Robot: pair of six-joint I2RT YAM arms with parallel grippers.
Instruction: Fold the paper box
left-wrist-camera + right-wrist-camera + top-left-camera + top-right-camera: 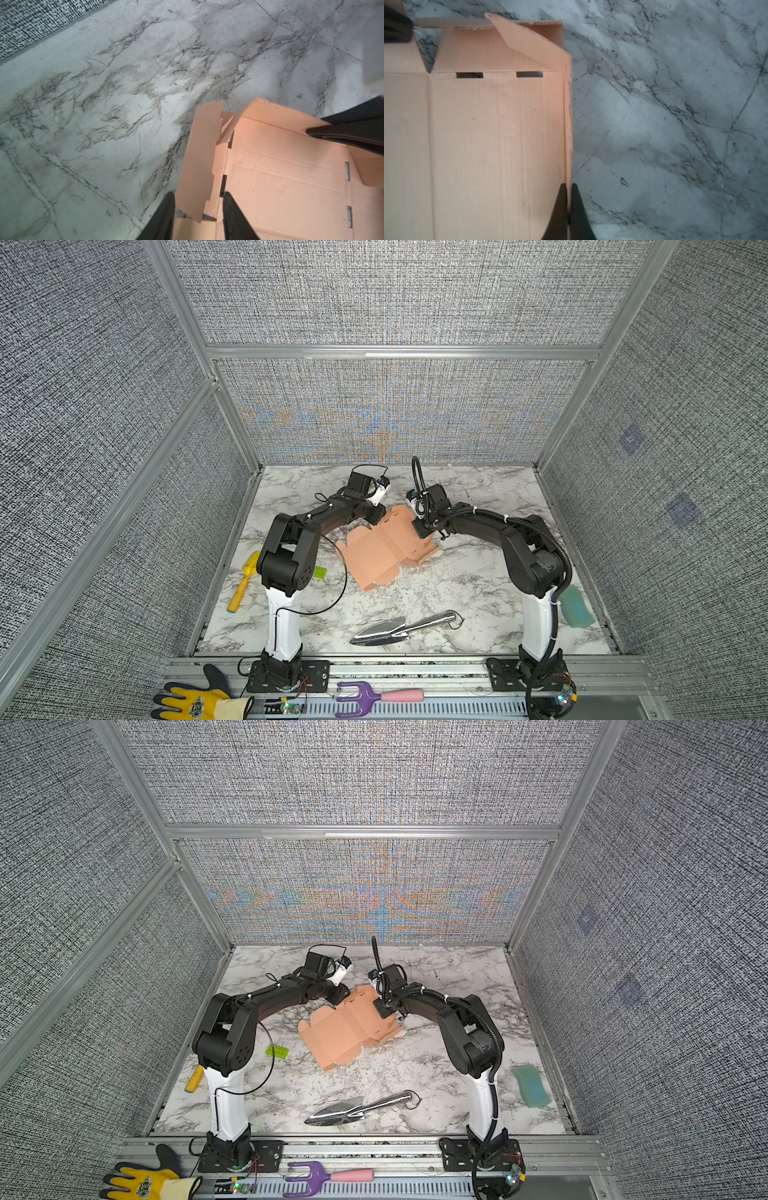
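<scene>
Pinch on the right: the right fingers [560, 207] are pressing together on the raised side wall of the paper box [488, 135], with the thin pink edge running straight in between them. The left fingers [232, 216] are standing spread, straddling an upright flap on an adjoining side of the box without closing on it. Between the two, the box's base panel is lying flat and a corner tab is leaning inward over two dark slits along a crease. In both top views the half-formed box is sitting mid-table [457, 585] between the two arms, its near panels still spreading flat toward the front. A silver trowel [403, 628] is lying near the front edge, and a green brick [320, 572] is lying beside the left arm, both apart from the box.
</scene>
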